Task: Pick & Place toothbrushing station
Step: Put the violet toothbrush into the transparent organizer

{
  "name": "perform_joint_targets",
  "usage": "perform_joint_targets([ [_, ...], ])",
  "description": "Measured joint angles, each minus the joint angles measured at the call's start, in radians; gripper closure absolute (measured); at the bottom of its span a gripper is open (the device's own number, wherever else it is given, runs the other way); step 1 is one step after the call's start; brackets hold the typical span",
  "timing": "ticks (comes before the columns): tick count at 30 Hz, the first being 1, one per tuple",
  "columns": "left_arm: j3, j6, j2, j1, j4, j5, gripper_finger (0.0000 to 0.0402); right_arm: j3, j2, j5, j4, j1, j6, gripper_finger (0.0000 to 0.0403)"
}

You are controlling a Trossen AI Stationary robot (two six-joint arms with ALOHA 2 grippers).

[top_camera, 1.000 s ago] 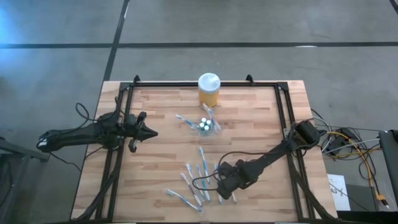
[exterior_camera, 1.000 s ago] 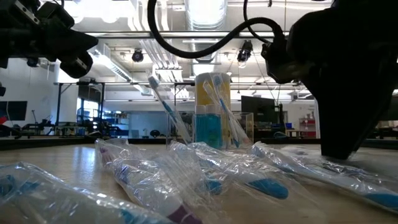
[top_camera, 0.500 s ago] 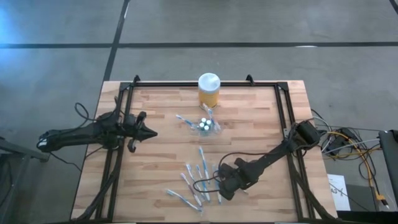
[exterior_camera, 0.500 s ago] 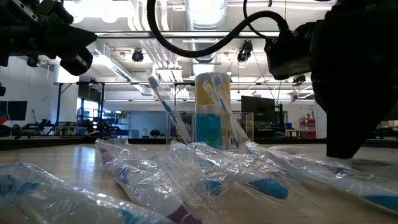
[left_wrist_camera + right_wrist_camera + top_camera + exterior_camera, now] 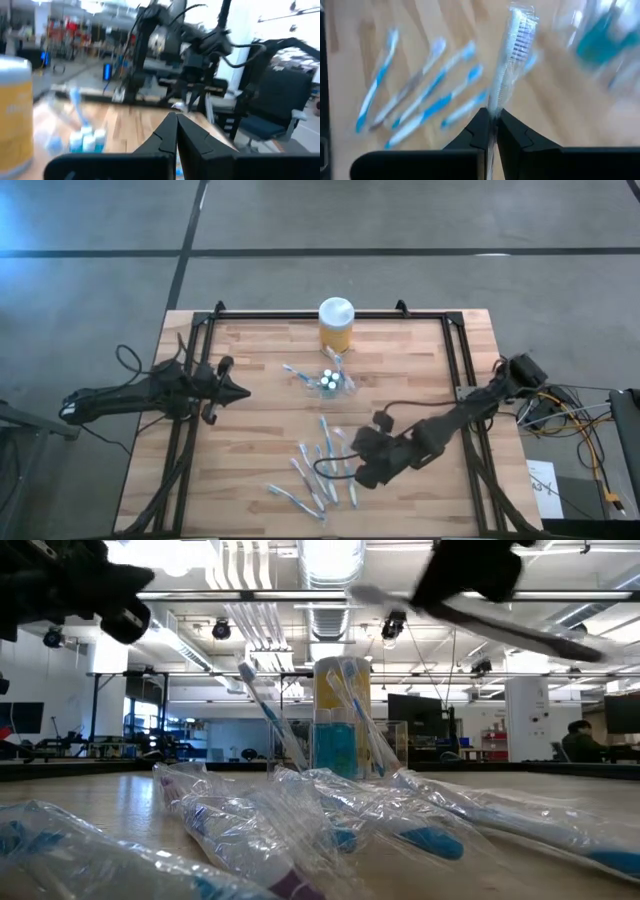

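The clear holder (image 5: pixel 330 382) stands mid-table with white-capped pieces and a few toothbrushes leaning in it; in the low view they slant up out of the holder (image 5: pixel 340 745). Several wrapped blue-and-white toothbrushes (image 5: pixel 315 465) lie loose near the front edge. Above them, my right gripper (image 5: pixel 356 448) is shut on one wrapped toothbrush (image 5: pixel 512 45). My left gripper (image 5: pixel 248 393) hovers shut at the table's left, pointing level toward the holder with nothing in it. My right gripper pinches the wrapped toothbrush's handle (image 5: pixel 493 106) between its two fingers. The brush runs straight out past the fingertips, bristle head (image 5: pixel 521 25) at the far end. It is lifted clear of the table and of the loose brushes.
A yellow jar with a white lid (image 5: pixel 336 323) stands at the far edge, just behind the holder. A black frame (image 5: pixel 455 345) runs along the far, left and right edges. Bare wood (image 5: pixel 260 435) lies between the holder and the loose brushes.
My right gripper has risen from the pile near the front edge and its wrist has turned. One wrapped toothbrush has come up with it, lifted clear of the table. The other brushes lie as before.
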Motion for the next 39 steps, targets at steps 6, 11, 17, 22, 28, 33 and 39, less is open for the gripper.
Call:
perform_joint_targets([
  [6,-0.001,0.018,0.013,0.0,0.109,0.052,0.0394,-0.011,-0.079,0.09,0.161,-0.06,-0.303,0.0387],
  [11,-0.002,0.043,0.062,-0.002,0.117,0.055,0.0381,-0.074,-0.078,0.01,0.453,-0.151,-0.601,0.0388],
  [17,-0.002,0.072,0.181,-0.002,0.192,0.037,0.0366,-0.225,-0.079,-0.271,0.832,-0.332,-0.788,0.0391],
  [22,-0.002,0.091,0.331,-0.002,0.315,0.032,0.0332,-0.361,-0.079,-0.447,1.139,-0.462,-0.825,0.0396],
  [28,0.028,0.091,0.531,-0.002,0.458,-0.043,0.0263,-0.429,-0.072,-0.475,1.345,-0.512,-0.889,0.0396],
  [33,0.114,0.097,0.693,-0.01,0.504,-0.064,0.02,-0.404,-0.035,-0.529,1.377,-0.51,-0.901,0.0396],
  [39,0.244,0.147,0.838,-0.054,0.498,-0.064,0.0152,-0.337,0.012,-0.529,1.378,-0.506,-0.902,0.0395],
])
